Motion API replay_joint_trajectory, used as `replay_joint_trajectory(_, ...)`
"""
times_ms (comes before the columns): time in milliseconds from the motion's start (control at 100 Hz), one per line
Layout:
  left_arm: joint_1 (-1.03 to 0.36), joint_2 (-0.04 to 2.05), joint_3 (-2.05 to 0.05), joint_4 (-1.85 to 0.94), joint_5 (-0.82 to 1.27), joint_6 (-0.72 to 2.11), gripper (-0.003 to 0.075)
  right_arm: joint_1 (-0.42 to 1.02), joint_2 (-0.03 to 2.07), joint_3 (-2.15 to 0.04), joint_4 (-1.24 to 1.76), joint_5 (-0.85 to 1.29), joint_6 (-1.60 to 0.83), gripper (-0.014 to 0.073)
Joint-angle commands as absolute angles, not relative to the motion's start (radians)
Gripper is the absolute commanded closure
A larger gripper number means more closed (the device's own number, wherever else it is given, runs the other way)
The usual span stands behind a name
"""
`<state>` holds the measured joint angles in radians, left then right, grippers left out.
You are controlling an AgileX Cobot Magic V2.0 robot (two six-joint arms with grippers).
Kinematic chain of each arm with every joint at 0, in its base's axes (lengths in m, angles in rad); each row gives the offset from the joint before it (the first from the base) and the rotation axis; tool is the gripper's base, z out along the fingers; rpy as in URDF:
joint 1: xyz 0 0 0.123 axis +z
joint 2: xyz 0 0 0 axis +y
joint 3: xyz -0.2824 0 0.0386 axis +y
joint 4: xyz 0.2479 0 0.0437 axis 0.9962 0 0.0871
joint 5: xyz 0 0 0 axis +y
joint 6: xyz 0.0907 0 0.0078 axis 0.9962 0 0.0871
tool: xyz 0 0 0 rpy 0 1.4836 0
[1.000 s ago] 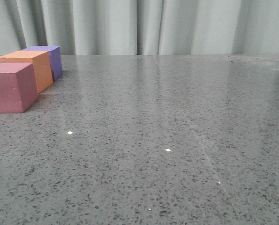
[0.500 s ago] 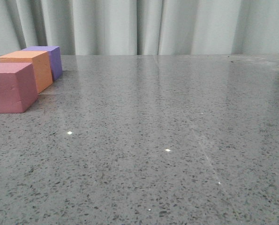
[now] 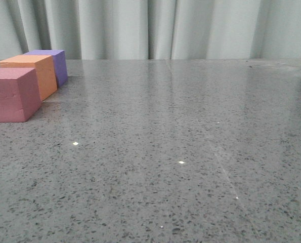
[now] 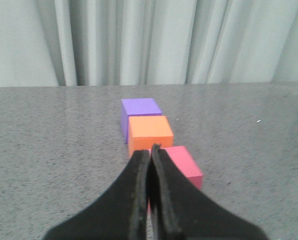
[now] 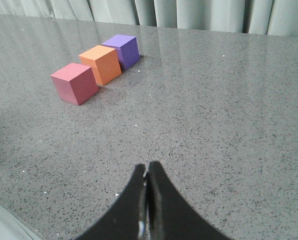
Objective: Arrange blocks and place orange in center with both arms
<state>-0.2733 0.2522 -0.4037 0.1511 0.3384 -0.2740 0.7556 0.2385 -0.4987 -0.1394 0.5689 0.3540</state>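
Observation:
Three cubes stand in a row at the table's left: the pink block [image 3: 11, 94] nearest, the orange [image 3: 33, 73] in the middle, the purple block [image 3: 53, 64] farthest. In the left wrist view the same row shows as purple [image 4: 139, 111], orange [image 4: 150, 132] and pink [image 4: 184, 165]; my left gripper [image 4: 150, 150] is shut and empty, its tips in front of the pink cube. The right wrist view shows pink [image 5: 74, 82], orange [image 5: 101, 63] and purple [image 5: 122, 49] far off, with my right gripper [image 5: 146, 166] shut and empty over bare table. Neither gripper appears in the front view.
The grey speckled tabletop [image 3: 190, 142] stretches wide to the right of the cubes. A pale curtain [image 3: 155, 28] hangs behind the far edge. The table's near edge [image 5: 8, 220] shows in the right wrist view.

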Motion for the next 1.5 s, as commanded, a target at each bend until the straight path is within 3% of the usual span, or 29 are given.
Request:
replay_joint_trajectory(0,-0.215,0.256,-0.400,0.077,0.224,-0.131,0.0739,0.755,0.249,-0.523,-0.159,0.486,0.343,0.0715)
replay_joint_trajectory(190,-0.064,0.221,-0.270,-0.178,0.000,0.192,0.0739,0.755,0.249,-0.523,-0.159,0.486,0.343,0.0715)
replay_joint_trajectory(490,0.039,0.126,-0.139,-0.177,-0.017,0.164,0.0739,0.755,0.249,-0.523,-0.159,0.486,0.343,0.0715)
replay_joint_trajectory(770,0.048,0.012,0.024,-0.156,-0.105,0.089,0.0739,0.755,0.249,-0.523,-0.159,0.486,0.343,0.0715)
replay_joint_trajectory(880,0.050,-0.039,0.023,-0.145,0.020,0.082,0.0739,0.755,0.249,-0.523,-0.159,0.486,0.343,0.0715)
replay_joint_trajectory(1490,0.046,-0.037,0.021,-0.123,0.022,0.082,0.0739,0.755,0.249,-0.522,-0.159,0.486,0.343,0.0715)
